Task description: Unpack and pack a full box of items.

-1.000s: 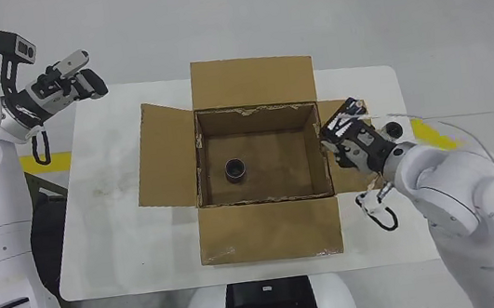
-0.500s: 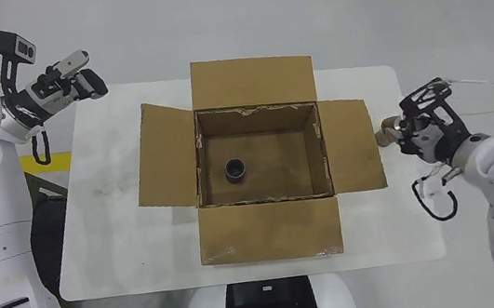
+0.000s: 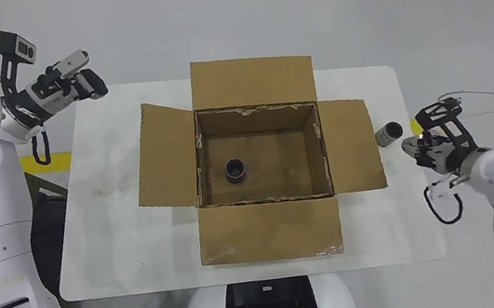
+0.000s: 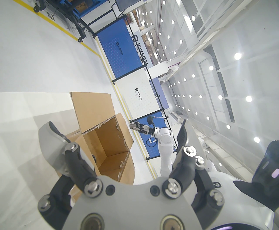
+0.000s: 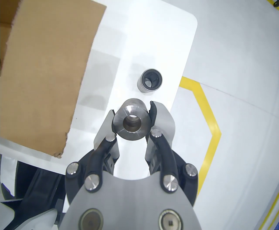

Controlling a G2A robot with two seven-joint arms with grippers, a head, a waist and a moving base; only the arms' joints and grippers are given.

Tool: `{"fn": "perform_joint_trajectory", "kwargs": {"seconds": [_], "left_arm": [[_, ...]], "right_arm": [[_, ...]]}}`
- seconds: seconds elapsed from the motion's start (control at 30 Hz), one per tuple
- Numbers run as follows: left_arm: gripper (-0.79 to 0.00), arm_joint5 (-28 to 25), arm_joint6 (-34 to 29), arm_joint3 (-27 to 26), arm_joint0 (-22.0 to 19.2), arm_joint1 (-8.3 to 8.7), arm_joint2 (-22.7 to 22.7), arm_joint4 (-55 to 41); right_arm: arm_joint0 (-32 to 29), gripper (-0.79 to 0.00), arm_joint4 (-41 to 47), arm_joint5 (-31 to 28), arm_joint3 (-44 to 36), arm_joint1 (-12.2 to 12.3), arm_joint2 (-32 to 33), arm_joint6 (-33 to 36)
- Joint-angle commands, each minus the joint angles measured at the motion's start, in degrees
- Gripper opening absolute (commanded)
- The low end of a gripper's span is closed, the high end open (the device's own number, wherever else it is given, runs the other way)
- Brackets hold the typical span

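Note:
An open cardboard box [image 3: 271,230] stands mid-table with one dark metal cylinder [image 3: 235,168] on its floor. My right gripper [image 3: 415,145] hangs over the table's right strip, beyond the box's right flap [image 5: 43,76]. It is shut on a grey metal cylinder [image 5: 132,120] with a bore through it. A second cylinder with a dark inner ring [image 5: 150,80] lies on the table just beyond the held one, apart from it. My left gripper [image 3: 87,82] is held high off the table's far left corner, open and holding nothing.
The white table [image 3: 107,229] has bare room left of the box and a narrow strip on the right. The table's right edge [image 5: 185,65] lies close to the loose cylinder. All four box flaps are folded outward.
My right gripper has carried the grey cylinder from the box's right wall out over the right flap to the table's right strip. The left arm has kept still.

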Motion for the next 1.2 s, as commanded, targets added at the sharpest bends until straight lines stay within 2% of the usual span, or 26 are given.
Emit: {"fn": "perform_joint_trajectory", "kwargs": {"seconds": [0.0, 0.73, 1.13, 1.17], "left_arm": [[0.0, 0.0, 0.0, 0.0, 0.0, 0.0, 0.0, 0.0], [0.0, 0.0, 0.0, 0.0, 0.0, 0.0, 0.0, 0.0], [0.0, 0.0, 0.0, 0.0, 0.0, 0.0, 0.0, 0.0], [0.0, 0.0, 0.0, 0.0, 0.0, 0.0, 0.0, 0.0]], "right_arm": [[0.5, -0.785, -1.0, 0.4, 2.0, 0.1, -0.8, -0.5], [8.0, -0.785, -4.2, 5.4, 20.8, 0.2, -9.7, -6.9], [9.4, -0.785, -4.5, 7.6, 24.8, 0.1, -12.7, -8.6], [9.4, -0.736, -4.3, 7.7, 24.8, 0.1, -12.8, -8.6]]}}
